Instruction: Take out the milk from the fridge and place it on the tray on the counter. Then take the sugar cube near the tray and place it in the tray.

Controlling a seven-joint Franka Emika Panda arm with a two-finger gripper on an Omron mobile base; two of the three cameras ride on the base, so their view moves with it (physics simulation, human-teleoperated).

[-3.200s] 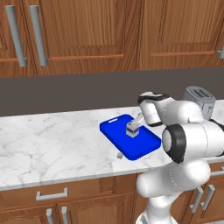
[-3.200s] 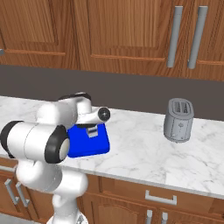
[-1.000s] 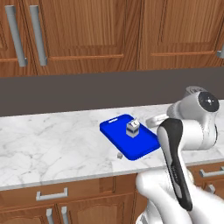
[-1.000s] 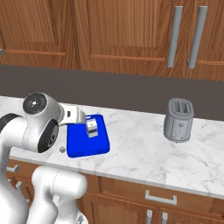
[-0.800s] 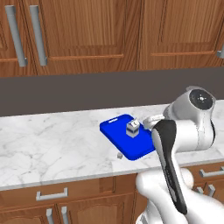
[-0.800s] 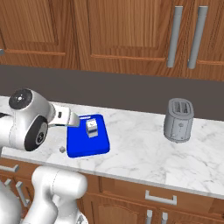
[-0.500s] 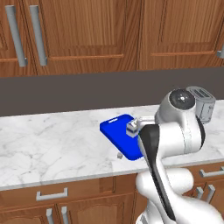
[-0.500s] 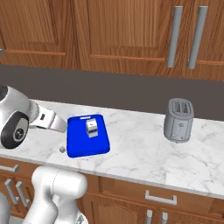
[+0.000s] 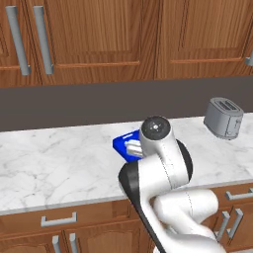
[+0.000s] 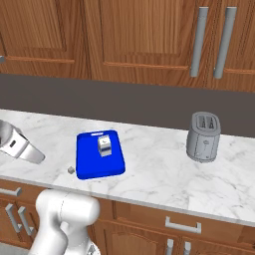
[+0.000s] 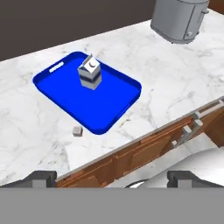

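1. The sugar cube (image 10: 71, 170) lies on the counter (image 10: 149, 169) just beside the tray (image 10: 89, 162), not yet in it.
2. The milk (image 10: 104, 146) already stands upright on the tray.
3. The hand (image 11: 111, 178) hangs wide open, holding nothing.
4. The left base view has the arm hiding milk and cube.

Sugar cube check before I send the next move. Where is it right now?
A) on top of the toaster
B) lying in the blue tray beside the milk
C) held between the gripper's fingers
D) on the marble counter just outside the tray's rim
D: the sugar cube lies on the bare counter just outside the rim of the tray, while the milk stands upright inside the tray.
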